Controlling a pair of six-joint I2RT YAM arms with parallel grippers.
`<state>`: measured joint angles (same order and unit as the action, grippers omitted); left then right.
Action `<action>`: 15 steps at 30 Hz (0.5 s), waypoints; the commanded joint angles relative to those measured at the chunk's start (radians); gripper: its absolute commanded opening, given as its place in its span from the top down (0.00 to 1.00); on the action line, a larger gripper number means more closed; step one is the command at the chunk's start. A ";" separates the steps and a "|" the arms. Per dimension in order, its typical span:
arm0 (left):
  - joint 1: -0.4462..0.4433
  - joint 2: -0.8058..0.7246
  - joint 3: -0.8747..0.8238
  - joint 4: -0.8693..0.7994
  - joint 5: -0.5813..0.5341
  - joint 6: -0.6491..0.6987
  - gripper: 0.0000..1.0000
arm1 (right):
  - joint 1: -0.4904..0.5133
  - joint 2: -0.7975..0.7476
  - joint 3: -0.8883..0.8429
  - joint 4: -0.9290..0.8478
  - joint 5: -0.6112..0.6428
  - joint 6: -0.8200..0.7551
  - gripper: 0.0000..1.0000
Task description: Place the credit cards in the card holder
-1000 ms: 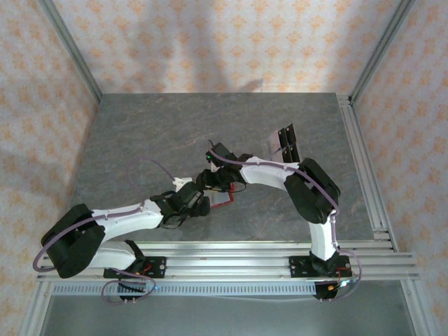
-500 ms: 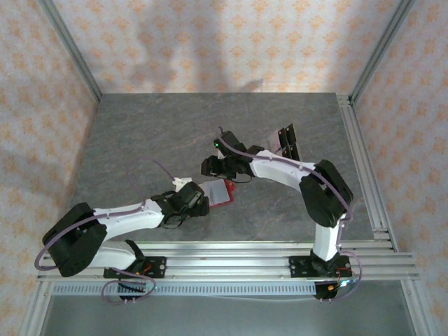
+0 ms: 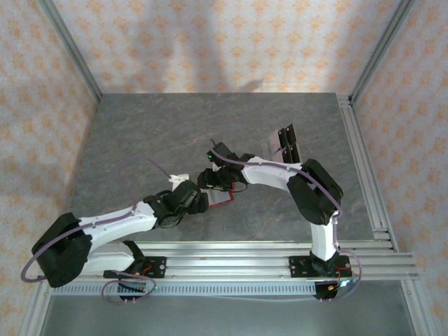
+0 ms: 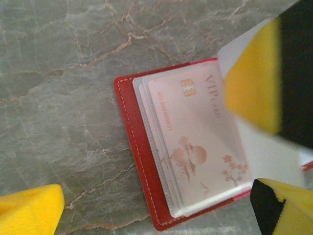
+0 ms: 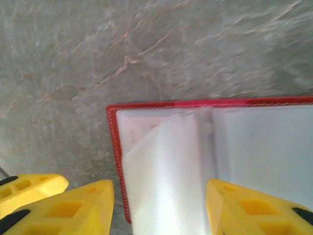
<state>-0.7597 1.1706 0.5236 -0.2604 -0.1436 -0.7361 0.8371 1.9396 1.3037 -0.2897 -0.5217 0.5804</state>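
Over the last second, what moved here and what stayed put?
The right gripper, drawn back half a second ago, has returned nearer, over the open card holder. The left arm sank its elbow toward the near-left. The spare credit cards stayed put.

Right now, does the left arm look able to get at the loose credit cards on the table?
Probably not: the credit cards lie beyond the right arm, which stretches across between them and the left gripper.
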 commanded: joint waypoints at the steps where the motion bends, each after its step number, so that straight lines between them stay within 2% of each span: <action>1: -0.010 -0.098 -0.010 -0.087 -0.048 -0.019 0.01 | 0.015 0.019 0.056 0.023 -0.024 0.033 0.48; 8: -0.010 -0.285 -0.046 -0.196 -0.100 -0.056 0.01 | 0.036 0.082 0.085 0.075 -0.058 0.096 0.48; 15: -0.010 -0.284 -0.045 -0.225 -0.137 -0.089 0.00 | 0.036 0.118 0.103 0.094 -0.089 0.118 0.48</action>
<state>-0.7597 0.8768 0.4850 -0.4335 -0.2180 -0.7933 0.8654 2.0552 1.3743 -0.2131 -0.5930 0.6781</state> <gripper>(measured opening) 0.995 0.520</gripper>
